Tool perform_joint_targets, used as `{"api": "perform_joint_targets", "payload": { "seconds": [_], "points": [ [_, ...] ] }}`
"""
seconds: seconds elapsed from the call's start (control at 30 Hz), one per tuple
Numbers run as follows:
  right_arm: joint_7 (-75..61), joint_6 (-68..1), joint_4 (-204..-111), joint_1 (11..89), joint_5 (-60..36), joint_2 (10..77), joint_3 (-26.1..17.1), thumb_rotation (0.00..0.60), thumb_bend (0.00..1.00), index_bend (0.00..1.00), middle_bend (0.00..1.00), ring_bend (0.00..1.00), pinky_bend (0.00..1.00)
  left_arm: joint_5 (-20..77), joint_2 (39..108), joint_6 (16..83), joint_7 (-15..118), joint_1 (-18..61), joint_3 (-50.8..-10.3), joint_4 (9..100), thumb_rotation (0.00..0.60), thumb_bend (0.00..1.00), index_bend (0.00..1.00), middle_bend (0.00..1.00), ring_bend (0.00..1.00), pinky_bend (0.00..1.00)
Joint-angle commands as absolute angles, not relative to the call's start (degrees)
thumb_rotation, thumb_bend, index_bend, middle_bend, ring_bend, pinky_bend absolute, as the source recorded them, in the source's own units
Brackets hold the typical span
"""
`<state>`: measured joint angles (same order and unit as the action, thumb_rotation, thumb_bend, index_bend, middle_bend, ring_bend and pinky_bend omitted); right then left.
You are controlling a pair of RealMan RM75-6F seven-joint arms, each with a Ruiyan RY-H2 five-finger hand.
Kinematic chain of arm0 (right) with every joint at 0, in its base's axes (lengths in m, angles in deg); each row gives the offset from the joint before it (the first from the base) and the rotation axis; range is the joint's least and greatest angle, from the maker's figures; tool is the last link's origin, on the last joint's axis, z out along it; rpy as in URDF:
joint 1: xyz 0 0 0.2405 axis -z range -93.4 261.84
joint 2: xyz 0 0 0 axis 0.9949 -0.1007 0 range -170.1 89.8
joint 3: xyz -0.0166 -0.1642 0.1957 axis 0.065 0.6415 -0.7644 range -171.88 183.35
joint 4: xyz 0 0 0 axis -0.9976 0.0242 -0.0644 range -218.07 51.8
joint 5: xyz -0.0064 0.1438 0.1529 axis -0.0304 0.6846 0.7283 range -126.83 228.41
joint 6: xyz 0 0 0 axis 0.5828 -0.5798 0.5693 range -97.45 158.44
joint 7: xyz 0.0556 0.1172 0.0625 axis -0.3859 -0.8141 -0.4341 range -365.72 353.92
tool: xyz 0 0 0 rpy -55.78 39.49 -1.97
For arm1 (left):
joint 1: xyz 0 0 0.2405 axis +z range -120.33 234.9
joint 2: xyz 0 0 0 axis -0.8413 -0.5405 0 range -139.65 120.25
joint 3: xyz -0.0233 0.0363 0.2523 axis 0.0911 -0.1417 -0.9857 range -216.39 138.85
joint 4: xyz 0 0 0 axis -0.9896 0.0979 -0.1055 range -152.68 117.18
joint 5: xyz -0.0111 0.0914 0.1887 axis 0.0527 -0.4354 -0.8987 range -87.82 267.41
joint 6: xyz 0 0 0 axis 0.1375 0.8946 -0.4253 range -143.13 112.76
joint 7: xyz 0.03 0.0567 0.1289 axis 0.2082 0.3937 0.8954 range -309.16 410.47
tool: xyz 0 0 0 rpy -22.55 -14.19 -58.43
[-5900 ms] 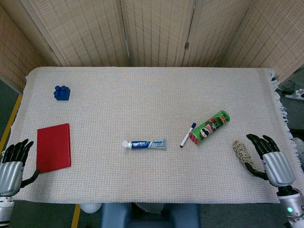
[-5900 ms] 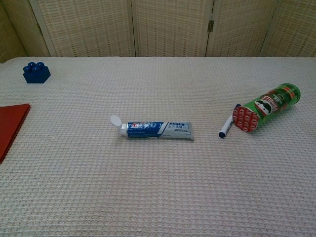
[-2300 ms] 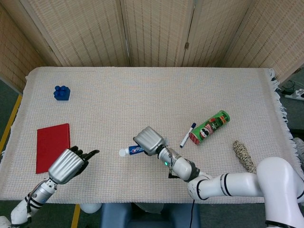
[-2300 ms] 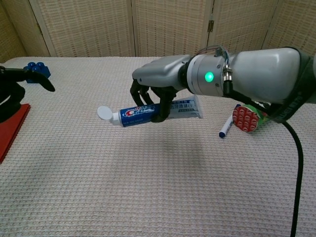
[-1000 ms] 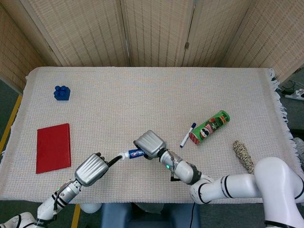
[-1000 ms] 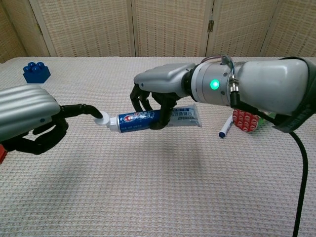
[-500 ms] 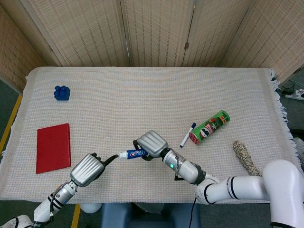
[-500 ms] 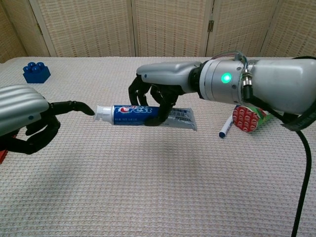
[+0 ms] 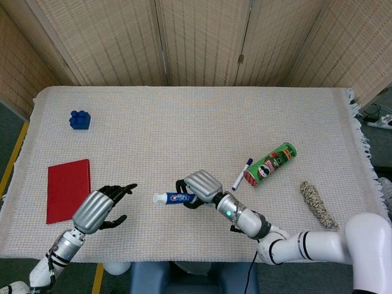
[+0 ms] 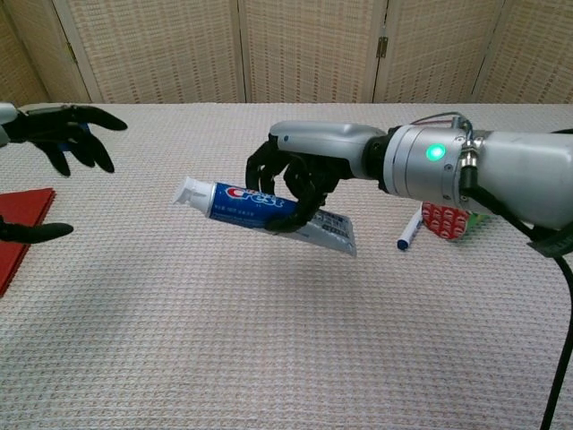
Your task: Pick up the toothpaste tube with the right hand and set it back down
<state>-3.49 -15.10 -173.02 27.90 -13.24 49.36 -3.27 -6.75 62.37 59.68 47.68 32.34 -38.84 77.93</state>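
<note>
Woven folding screens (image 9: pixel 202 43) stand behind a table (image 9: pixel 184 116) covered with a pale waffle-weave cloth.

Near the front middle of the table, the right hand (image 9: pixel 201 187) (image 10: pixel 300 179) grips the tube (image 9: pixel 174 198) (image 10: pixel 264 213), its dark fingers (image 10: pixel 269 175) wrapped round the middle of it. In the chest view the tube is clear of the cloth and tilted, with its white cap end up and toward the left and its flat crimped end lower on the right. A green light glows on the right wrist.

The left hand (image 9: pixel 98 209) (image 10: pixel 63 134) is to the left of the tube and apart from it. Its fingers are spread and it holds nothing. In the chest view only its dark fingers show at the left edge, with the thumb lower down over the cloth.

A red book (image 9: pixel 68 190) (image 10: pixel 20 224) lies flat near the left edge, just beside the left hand. A blue block (image 9: pixel 79 119) sits at the far left, well apart from the rest. To the right of the right hand, a marker (image 9: pixel 241 174) (image 10: pixel 410 231) with a blue cap lies just beside a green can (image 9: pixel 269 163) (image 10: pixel 452 218) on its side, red end toward the front; in the chest view the right arm hides most of the can. A braided rope (image 9: pixel 317 204) lies near the right edge.
</note>
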Motion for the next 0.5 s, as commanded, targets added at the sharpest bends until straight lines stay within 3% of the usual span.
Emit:
{"api": "perform_joint_targets", "payload": {
  "seconds": [0.03, 0.1, 0.17, 0.27, 0.3, 0.37, 0.5],
  "points": [
    [-11.2, -14.5, -170.1, 30.3, -17.6, 52.1, -2.8, 0.6, 0.57, 0.7, 0.6, 0.72, 0.66, -4.6, 59.1, 63.8, 32.1, 33.6, -37.0, 80.3, 0.6, 0.16, 0.1, 0.15, 0.11, 0.14],
    [-13.4, -14.7, -169.3, 30.8, -19.0, 53.1, -2.8, 0.6, 0.57, 0.7, 0.6, 0.73, 0.66, -4.9, 57.9, 63.0, 29.1, 33.2, -37.2, 81.2, 0.562, 0.12, 0.09, 0.13, 0.09, 0.08],
    [-15.3, -15.4, -168.4, 31.3, -20.6, 54.4, -2.7, 0.6, 0.57, 0.7, 0.6, 0.73, 0.66, -5.3, 57.5, 63.2, 26.6, 32.9, -37.0, 81.8, 0.448, 0.09, 0.08, 0.11, 0.06, 0.03],
    [-18.0, -16.6, -167.9, 32.2, -22.3, 56.3, -2.7, 0.6, 0.57, 0.7, 0.6, 0.73, 0.66, -6.0, 57.8, 63.9, 24.6, 32.9, -36.8, 82.2, 0.222, 0.06, 0.08, 0.1, 0.05, 0.0],
    [-18.8, -16.9, -167.9, 32.5, -22.8, 56.8, -2.7, 0.6, 0.57, 0.7, 0.6, 0.73, 0.66, -6.1, 57.9, 64.0, 24.7, 32.8, -36.8, 82.3, 0.183, 0.06, 0.08, 0.1, 0.05, 0.0],
    [-20.1, -17.3, -167.9, 32.8, -23.6, 57.8, -2.8, 0.6, 0.57, 0.7, 0.6, 0.73, 0.66, -6.0, 58.5, 63.7, 25.1, 32.6, -36.6, 82.9, 0.121, 0.05, 0.08, 0.09, 0.04, 0.0],
    [-21.3, -17.8, -167.9, 33.1, -24.3, 59.6, -3.3, 0.6, 0.57, 0.71, 0.6, 0.73, 0.66, -5.4, 59.5, 62.7, 26.2, 32.0, -36.1, 84.1, 0.075, 0.05, 0.08, 0.09, 0.04, 0.0]
  ]
}}
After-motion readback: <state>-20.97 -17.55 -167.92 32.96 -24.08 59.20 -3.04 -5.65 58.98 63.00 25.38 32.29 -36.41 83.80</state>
